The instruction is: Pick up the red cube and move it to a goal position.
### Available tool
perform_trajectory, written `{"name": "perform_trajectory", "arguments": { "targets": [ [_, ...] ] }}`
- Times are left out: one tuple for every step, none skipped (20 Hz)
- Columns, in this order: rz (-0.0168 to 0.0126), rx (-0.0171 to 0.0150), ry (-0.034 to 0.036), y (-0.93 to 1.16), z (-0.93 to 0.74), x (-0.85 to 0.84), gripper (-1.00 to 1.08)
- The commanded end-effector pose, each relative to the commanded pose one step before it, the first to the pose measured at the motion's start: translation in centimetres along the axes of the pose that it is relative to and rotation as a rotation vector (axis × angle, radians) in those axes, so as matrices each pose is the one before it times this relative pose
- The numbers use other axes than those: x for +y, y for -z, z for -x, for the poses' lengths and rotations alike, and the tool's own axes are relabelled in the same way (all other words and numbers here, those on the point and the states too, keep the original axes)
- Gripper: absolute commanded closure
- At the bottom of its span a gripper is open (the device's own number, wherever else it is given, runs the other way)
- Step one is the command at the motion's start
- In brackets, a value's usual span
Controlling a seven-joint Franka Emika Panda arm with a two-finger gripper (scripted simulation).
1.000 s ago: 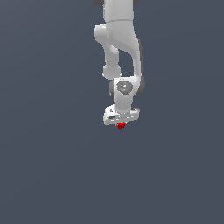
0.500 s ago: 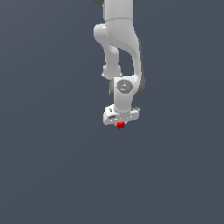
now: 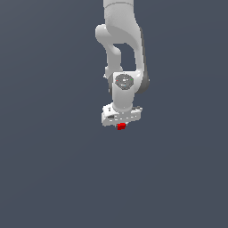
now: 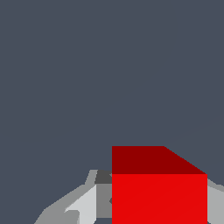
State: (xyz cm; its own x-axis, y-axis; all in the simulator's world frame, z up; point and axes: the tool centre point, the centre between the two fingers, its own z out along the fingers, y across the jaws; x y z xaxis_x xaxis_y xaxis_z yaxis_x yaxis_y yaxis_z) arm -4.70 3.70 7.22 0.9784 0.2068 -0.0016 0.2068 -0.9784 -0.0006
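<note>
The red cube (image 3: 121, 127) sits pinched between the fingers of my end effector (image 3: 120, 125), directly under the arm (image 3: 121, 49). I see no goal marker; I judge a hard swing could slip the cube from this narrow pinch.

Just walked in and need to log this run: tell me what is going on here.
A single white Panda arm in a simulator is handling the red cube. The gripper points straight down, and the cube sits right under the hand, between the jaws. The wrist view shows the cube close up with a grey finger on either side, so it looks gripped. Nothing else shows against the plain dark grey background, and no goal marker is visible.
</note>
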Motion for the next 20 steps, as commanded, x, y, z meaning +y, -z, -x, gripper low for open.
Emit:
{"name": "perform_trajectory", "arguments": {
  "targets": [
    [0.00007,0.00113,-0.00009,1.95,-0.798,0.754,1.08],
    [-0.00044,0.00016,0.00015,0.846,-0.353,0.325,1.08],
    [0.0,0.0,0.0,0.872,-0.368,0.342,1.08],
    [0.0,0.0,0.0,0.897,-0.38,0.352,1.08],
    [0.0,0.0,0.0,0.918,-0.392,0.361,1.08],
    [0.0,0.0,0.0,0.931,-0.4,0.366,1.08],
    [0.0,0.0,0.0,0.928,-0.402,0.366,1.08],
    [0.0,0.0,0.0,0.924,-0.403,0.365,1.08],
    [0.0,0.0,0.0,0.92,-0.404,0.364,1.08],
    [0.0,0.0,0.0,0.915,-0.406,0.364,1.08],
    [0.0,0.0,0.0,0.91,-0.407,0.363,1.08],
    [0.0,0.0,0.0,0.904,-0.409,0.362,1.08],
    [0.0,0.0,0.0,0.897,-0.41,0.36,1.08],
    [0.0,0.0,0.0,0.869,-0.401,0.35,1.08],
    [0.0,0.0,0.0,0.831,-0.389,0.336,1.08],
    [0.0,0.0,0.0,0.783,-0.37,0.318,1.08],
    [0.0,0.0,0.0,0.731,-0.35,0.298,1.08],
    [0.0,0.0,0.0,0.68,-0.33,0.278,1.08],
    [0.00035,0.00034,-0.00006,0.656,-0.3,0.254,1.08],
    [0.0,0.0,0.0,0.579,-0.288,0.239,1.08]
  ]
}}
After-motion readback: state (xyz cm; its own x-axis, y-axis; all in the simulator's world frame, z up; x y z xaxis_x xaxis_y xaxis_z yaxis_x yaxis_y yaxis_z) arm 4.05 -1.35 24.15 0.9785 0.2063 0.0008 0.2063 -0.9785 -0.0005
